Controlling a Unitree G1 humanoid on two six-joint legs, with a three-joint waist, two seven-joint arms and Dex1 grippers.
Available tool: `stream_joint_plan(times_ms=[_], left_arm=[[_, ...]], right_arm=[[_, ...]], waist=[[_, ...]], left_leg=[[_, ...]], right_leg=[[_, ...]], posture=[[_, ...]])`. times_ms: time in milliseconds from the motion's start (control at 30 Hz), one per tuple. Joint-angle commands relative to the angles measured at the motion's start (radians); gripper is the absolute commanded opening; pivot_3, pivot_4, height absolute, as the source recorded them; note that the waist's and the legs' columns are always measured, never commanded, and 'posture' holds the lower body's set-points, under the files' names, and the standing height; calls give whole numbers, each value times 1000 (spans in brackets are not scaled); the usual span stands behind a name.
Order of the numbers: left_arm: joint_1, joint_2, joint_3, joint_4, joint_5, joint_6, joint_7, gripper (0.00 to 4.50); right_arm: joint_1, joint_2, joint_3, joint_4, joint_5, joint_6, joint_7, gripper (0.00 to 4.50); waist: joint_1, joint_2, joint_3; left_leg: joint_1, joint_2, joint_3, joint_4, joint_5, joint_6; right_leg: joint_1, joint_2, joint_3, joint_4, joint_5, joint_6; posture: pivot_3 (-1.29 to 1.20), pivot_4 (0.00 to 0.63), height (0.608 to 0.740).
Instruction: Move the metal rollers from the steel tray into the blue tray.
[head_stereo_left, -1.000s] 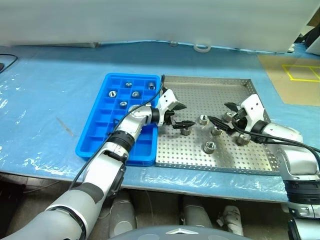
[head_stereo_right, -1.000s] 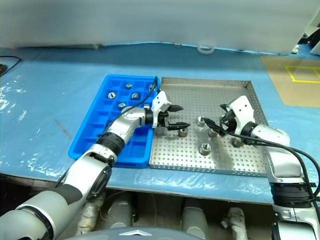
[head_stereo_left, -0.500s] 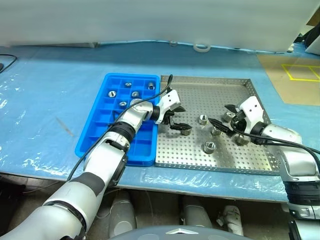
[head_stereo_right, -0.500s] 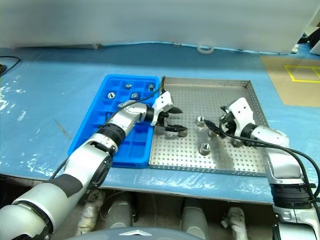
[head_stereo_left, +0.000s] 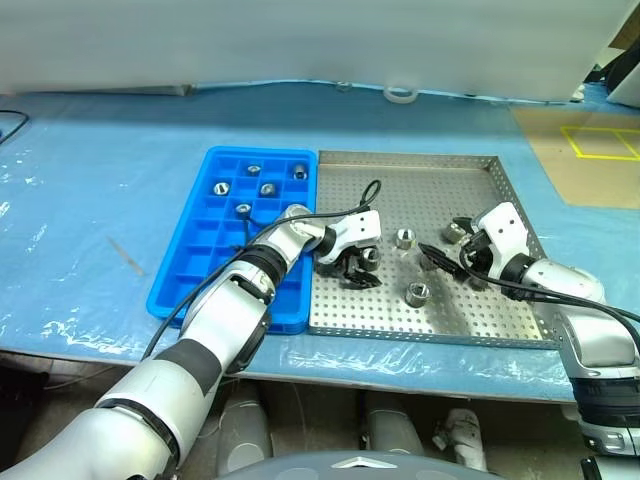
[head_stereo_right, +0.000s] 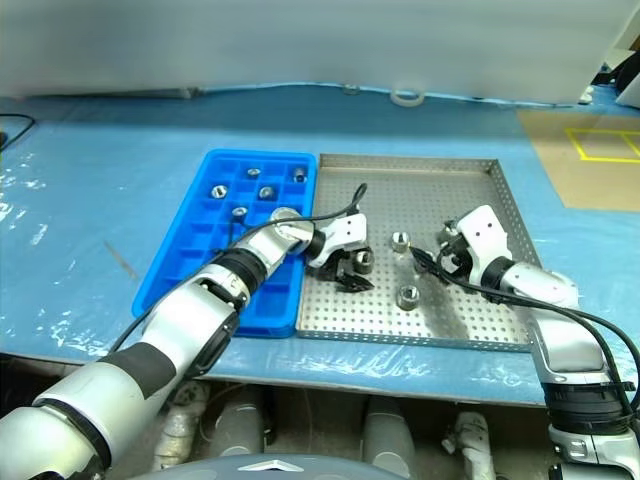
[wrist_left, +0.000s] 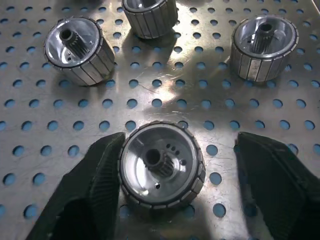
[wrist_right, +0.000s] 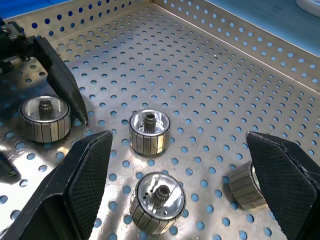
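Observation:
The steel tray (head_stereo_left: 420, 185) holds several loose metal rollers, among them one (head_stereo_left: 405, 238) near the middle and one (head_stereo_left: 418, 294) nearer the front. My left gripper (head_stereo_left: 358, 268) is down on the tray floor beside the blue tray (head_stereo_left: 215, 262). It is open, and its fingers straddle one roller (wrist_left: 161, 167). One finger (wrist_left: 102, 170) touches that roller while the other stands apart from it. My right gripper (wrist_right: 177, 140) hovers wide open over the tray's right half, with rollers (wrist_right: 149, 131) below it. Several rollers (head_stereo_left: 267, 189) sit in the blue tray's far compartments.
A white ring (head_stereo_left: 402, 95) lies at the back of the blue-covered table. Brown board with yellow tape (head_stereo_left: 590, 150) is at the far right. The steel tray's raised rim (head_stereo_left: 410, 158) runs around the rollers.
My left gripper has swung down and to the right onto the tray floor, and its fingers have narrowed around a roller. The right gripper has moved slightly.

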Motion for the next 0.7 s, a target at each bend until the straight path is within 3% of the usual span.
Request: stream_joint_plan(times_ms=[33,133,267,400,500,700], left_arm=[[-1,-16,-19,15,26,-16,-31,2486],[-6,-29,11,12,8,-13,-4,1701],[-17,-61,181,-43,-164,84,-2,1710],[89,-54,361,-348,-391,208,11,1710],[207,-33,372,-573,-432,287,71,1710],[591,85,387,-1118,-452,478,281,1710]], right_arm=[[22,-6,-64,-66,20,7,-19,4500],[27,-4,-67,-75,21,12,-26,4500],[-10,34,-64,-65,62,10,-23,4500],[-180,128,-26,3,172,25,35,4500],[-259,157,8,65,191,34,76,4500],[-485,228,150,335,192,-3,292,4500]], waist=[[-1,0,0],[-3,0,0],[-3,0,0],[-8,2,1],[2,3,0],[41,3,1]], left_leg=[[0,0,0,0,0,0],[0,0,0,0,0,0],[0,0,0,0,0,1],[-3,0,3,0,0,1],[-2,3,3,-1,0,0],[-6,4,2,-1,0,0]], right_leg=[[0,0,0,0,0,0],[1,0,0,-1,0,0],[0,0,0,-1,0,0],[-7,-2,0,3,1,-2],[-9,0,-1,5,0,-3],[-11,0,-6,5,-1,-5]], posture=[[-416,150,740],[-415,150,740],[-349,150,740],[-226,150,740],[-172,150,740],[168,150,740]])
